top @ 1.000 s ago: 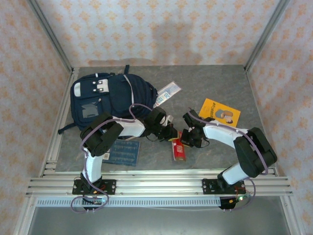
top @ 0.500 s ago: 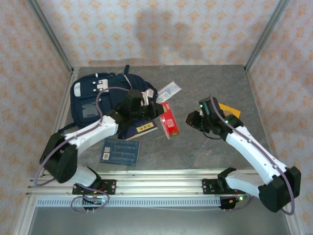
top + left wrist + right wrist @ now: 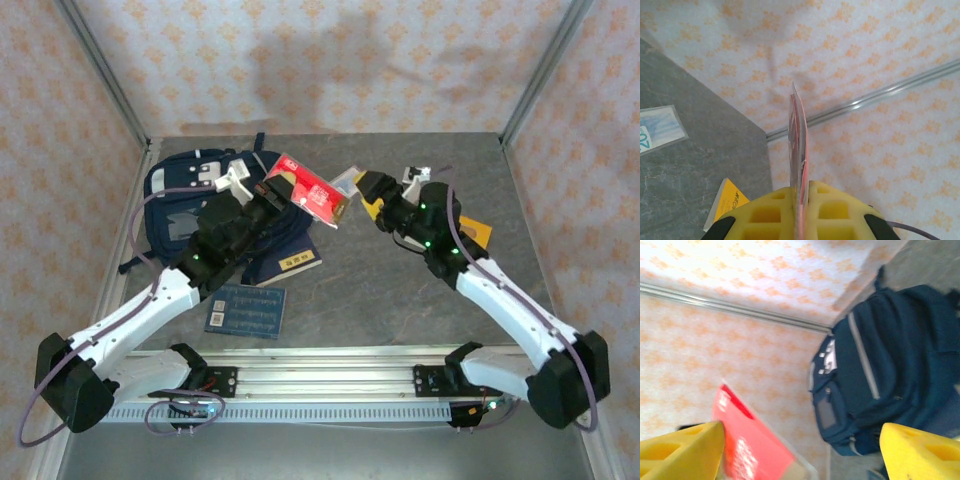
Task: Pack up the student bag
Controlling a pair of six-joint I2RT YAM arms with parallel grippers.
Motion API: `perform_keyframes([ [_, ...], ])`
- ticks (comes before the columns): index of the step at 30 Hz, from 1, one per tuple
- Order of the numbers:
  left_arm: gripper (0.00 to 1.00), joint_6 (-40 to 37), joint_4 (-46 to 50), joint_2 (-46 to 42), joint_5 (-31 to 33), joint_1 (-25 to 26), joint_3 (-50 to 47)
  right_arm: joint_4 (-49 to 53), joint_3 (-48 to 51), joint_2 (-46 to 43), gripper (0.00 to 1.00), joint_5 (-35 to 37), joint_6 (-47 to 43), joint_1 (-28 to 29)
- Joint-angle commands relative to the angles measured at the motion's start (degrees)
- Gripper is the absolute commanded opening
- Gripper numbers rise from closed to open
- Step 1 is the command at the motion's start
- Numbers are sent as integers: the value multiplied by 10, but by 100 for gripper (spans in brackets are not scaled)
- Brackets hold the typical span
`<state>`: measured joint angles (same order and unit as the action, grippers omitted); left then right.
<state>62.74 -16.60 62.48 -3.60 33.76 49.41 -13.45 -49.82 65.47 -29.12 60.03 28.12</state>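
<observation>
Left gripper (image 3: 278, 194) pinched a red packet (image 3: 315, 198) by 1 edge near the student bag (image 3: 168, 188); it might slip. Right gripper (image 3: 372, 192) gaped.

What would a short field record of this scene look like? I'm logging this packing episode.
left gripper: shut on the red packet, raised edge-on
right gripper: open, next to the packet
student bag: lying at the table's far left
loose items on table: blue card, yellow book
</observation>
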Motion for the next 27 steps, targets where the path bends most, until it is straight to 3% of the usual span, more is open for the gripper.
perform_keyframes([
  [1,0,38,-47,-18,39,3,-19,-180,-18,45,78,-58,81,19],
  [12,0,32,-46,-45,53,-3,-18,-232,-25,97,66,-70,128,32],
  [21,0,23,-54,-28,52,-12,-3,-393,-42,157,64,-170,199,33],
  [25,0,24,-63,-13,44,-12,3,-406,-43,174,54,-187,223,33],
  [27,0,18,-60,-10,39,-12,8,-410,-35,174,40,-184,228,34],
])
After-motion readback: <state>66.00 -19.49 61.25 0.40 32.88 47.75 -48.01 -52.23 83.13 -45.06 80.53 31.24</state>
